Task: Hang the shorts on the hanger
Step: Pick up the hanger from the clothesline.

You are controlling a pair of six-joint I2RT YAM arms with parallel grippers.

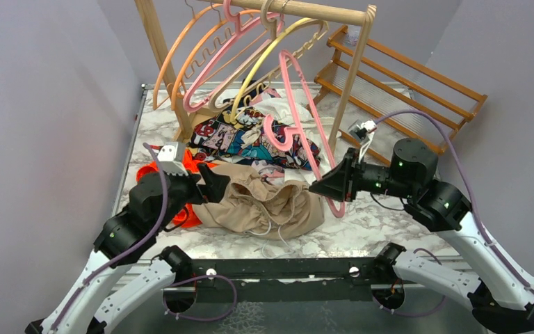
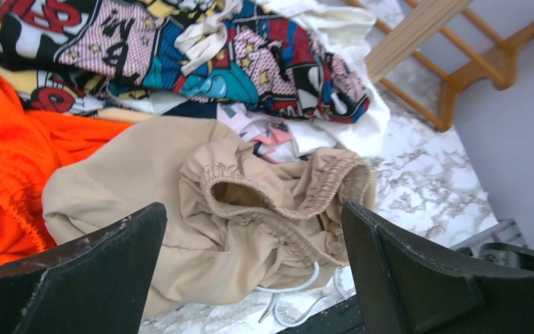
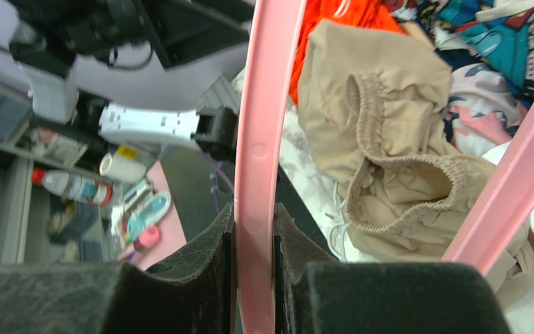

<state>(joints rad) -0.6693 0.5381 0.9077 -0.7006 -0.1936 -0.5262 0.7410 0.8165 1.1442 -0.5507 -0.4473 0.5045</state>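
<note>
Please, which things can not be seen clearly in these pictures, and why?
1. shorts: legs and hems, every view; the cloth is bunched over itself.
2. hanger: both ends, right wrist view; cut off by the frame edges, and the right gripper covers a part.
3. orange garment: most of it, top view; the left gripper and its arm lie over it.

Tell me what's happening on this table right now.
The right gripper is shut on the pink hanger, clamping one of its bars and holding it tilted above the clothes pile. The left gripper is open, poised at the tan shorts with nothing between its fingers. The shorts lie crumpled on the marble table, waistband gaping, beside an orange garment and a comic-print cloth. They are not on the hanger yet.
</note>
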